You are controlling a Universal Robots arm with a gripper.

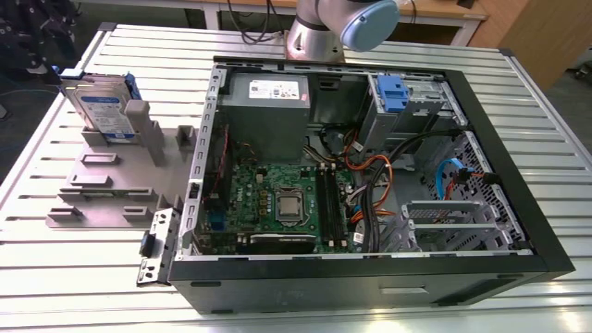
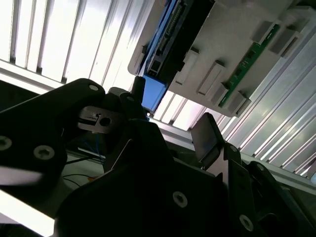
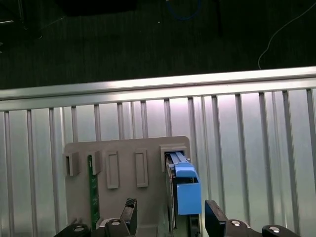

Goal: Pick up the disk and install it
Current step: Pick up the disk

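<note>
The disk (image 1: pixel 100 107) is a silver drive with a white-and-blue label in a blue carrier. It stands on edge in a grey holder (image 1: pixel 111 180) on the table, at the exterior view's left of the computer case. The first wrist view looks down on the disk's (image 3: pixel 183 190) blue carrier edge in its slot. My gripper (image 3: pixel 171 215) is above it and open, with one fingertip to each side of the carrier and nothing held. In the second wrist view the disk (image 2: pixel 165 44) and its blue end lie beyond the open gripper (image 2: pixel 173 106).
The open black computer case (image 1: pixel 370 270) fills the middle of the slatted metal table (image 1: pixel 518 90). A blue bracket (image 1: pixel 392 94) sits on its drive bay beside the grey power supply (image 1: pixel 268 97). A green board (image 3: pixel 91 190) stands in another slot of the holder. Past the table edge (image 3: pixel 158 85) the floor is dark.
</note>
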